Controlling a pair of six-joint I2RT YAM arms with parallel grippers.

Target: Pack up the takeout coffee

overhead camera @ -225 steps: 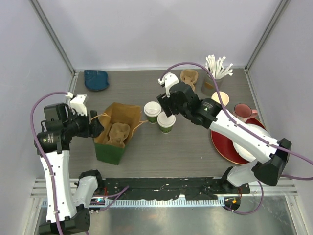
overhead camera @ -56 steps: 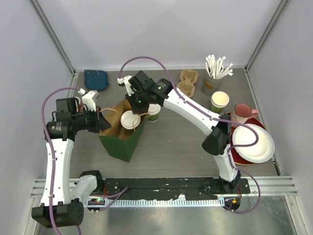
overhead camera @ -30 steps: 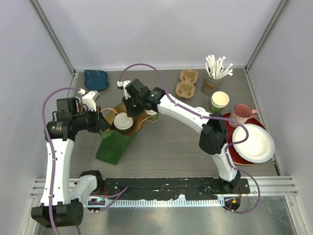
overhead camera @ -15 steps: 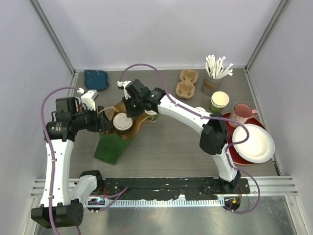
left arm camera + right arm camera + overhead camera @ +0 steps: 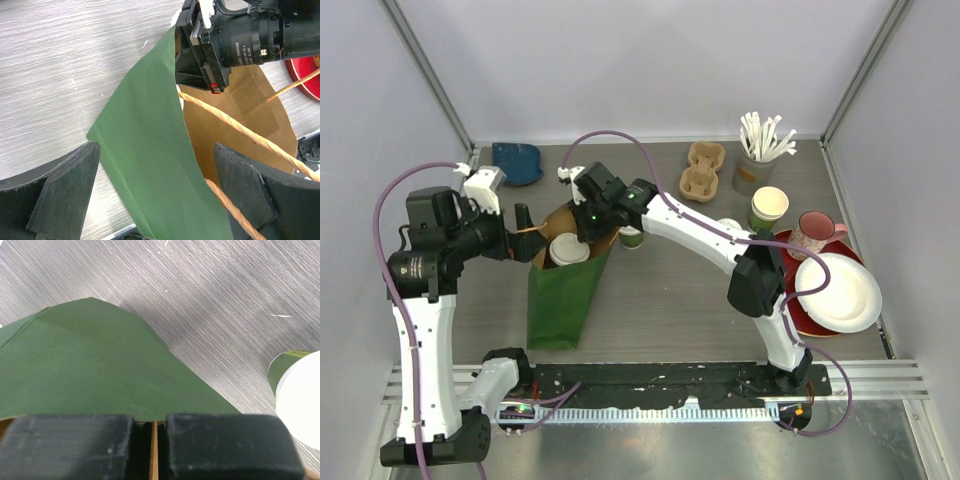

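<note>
Reading this as mid-pack: one coffee in, one out. The grey wood-grain surface carries a green paper bag with brown lining. The bag leans, long axis running from the base near the arms to the mouth further back; how far it tips I can't tell. Right end effector sits at the mouth's far rim, pressed together on the bag's paper edge. Its wrist view shows a thin brown strip nipped between the pads. Left end effector is spread wide at the mouth's left side, with the bag wall between the fingers, neither touching it.

First dark-green lidded paper cup sits in the bag mouth, round white lid facing up at the overhead camera. Its body is hidden, so the axis looks roughly vertical but exact tilt is unknown. Second lidded cup stands on the surface just beside the bag on its right, upright, lid up, under the right forearm.

Doing it well, my call: only one grip holds the mouth, so square the bag up before cup two goes in (base flat, mouth open). Take the second cup by its wall below the lid, hold its axis vertical, and lower it beside the first, not onto it. Watch the tan twine handle crossing the opening; snag risk.
</note>
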